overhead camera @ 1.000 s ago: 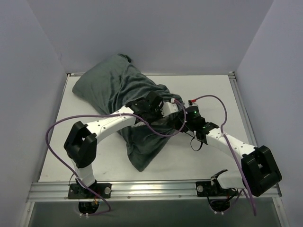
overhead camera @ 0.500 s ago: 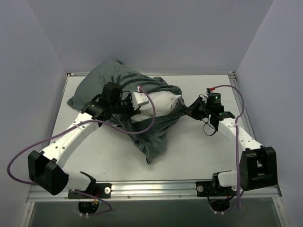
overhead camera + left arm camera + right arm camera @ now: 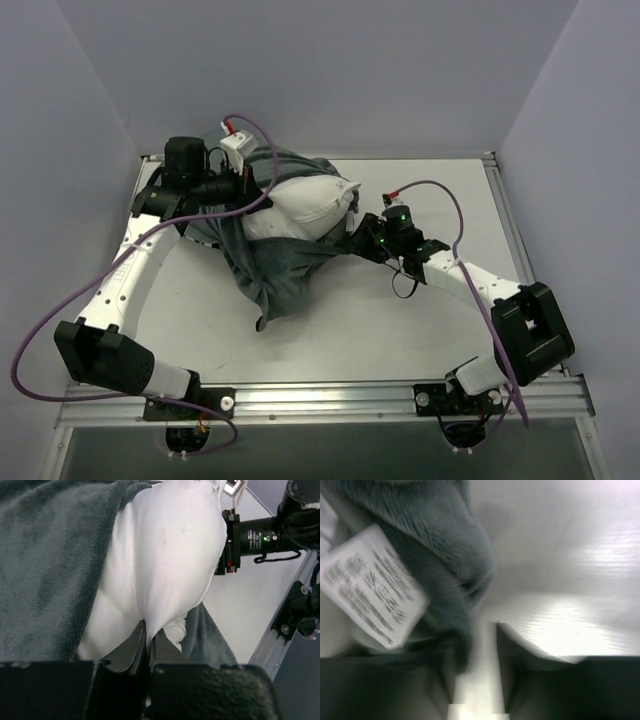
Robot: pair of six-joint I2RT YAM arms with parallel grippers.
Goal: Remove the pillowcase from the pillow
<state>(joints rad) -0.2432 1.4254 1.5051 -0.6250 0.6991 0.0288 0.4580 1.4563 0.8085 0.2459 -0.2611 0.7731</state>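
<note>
Top view: the left gripper (image 3: 262, 193) has swung far left, drawing the pillow (image 3: 305, 203) half out of the pillowcase (image 3: 268, 272), which the right gripper (image 3: 356, 244) has released mid-table (image 3: 430, 330); removal looks well advanced. Left wrist: jaws pinched shut on a white pillow fold, with the cover's far end cut off. Right wrist: blurred, with the jaws slightly open next to grey pillowcase beside a care label (image 3: 370, 597); contact is indistinct.

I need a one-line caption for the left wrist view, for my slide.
Left gripper pinching a fold of the white pillow, partly out of its grey-green pillowcase.
</note>
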